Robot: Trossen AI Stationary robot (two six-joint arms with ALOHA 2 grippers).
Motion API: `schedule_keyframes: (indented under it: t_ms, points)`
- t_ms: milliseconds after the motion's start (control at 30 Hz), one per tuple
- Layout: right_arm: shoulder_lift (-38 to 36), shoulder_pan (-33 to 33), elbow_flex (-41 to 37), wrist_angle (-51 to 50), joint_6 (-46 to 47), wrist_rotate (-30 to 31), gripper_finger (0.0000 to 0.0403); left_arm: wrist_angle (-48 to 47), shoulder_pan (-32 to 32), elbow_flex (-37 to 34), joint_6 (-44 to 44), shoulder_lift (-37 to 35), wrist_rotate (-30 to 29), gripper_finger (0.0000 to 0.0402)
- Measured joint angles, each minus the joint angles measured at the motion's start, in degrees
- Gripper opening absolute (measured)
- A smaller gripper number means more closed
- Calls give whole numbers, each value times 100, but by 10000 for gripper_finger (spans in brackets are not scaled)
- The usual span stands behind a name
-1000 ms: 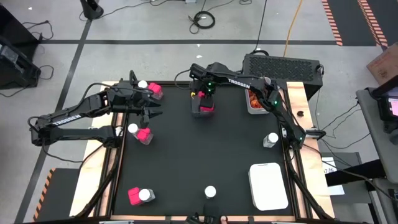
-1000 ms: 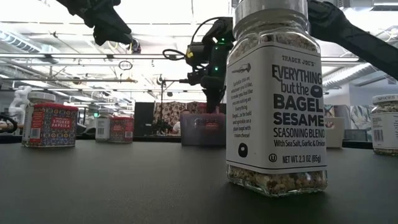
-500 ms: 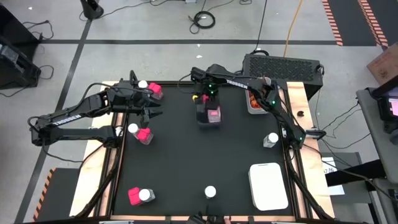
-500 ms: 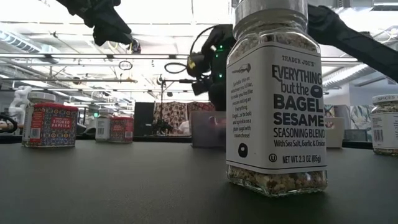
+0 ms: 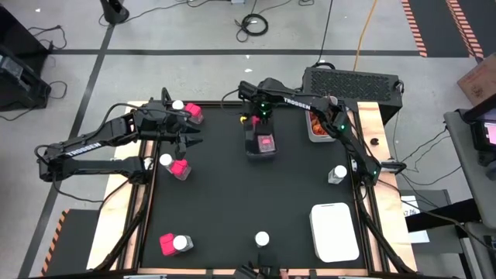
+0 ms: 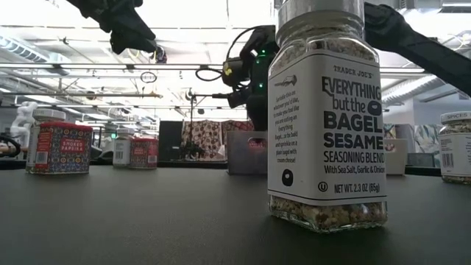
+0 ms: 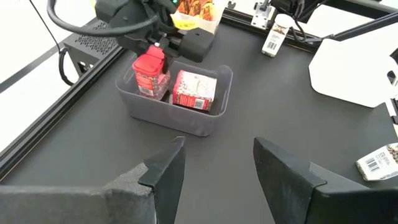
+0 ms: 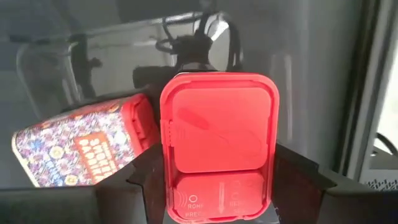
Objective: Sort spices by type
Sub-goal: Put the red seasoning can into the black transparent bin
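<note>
My right gripper is clamped on a red tin, holding it upright in the grey tray at the table's far middle, just beside a second tin already lying there. My left gripper hangs open over the table's left side, holding nothing. I judge the sorting barely begun: other tins and white-lidded jars stand scattered, and the white bin has orange-red things in it.
</note>
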Motion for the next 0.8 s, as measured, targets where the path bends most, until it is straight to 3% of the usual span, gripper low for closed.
schedule_keyframes:
  t_ms: [233, 800]
  points:
    - [-5, -93, 4, 128, -37, 457, 209, 0, 0, 0, 2, 0, -12, 194]
    - [-16, -98, 11, 18, -261, 440, 261, 0, 0, 0, 2, 0, -37, 194]
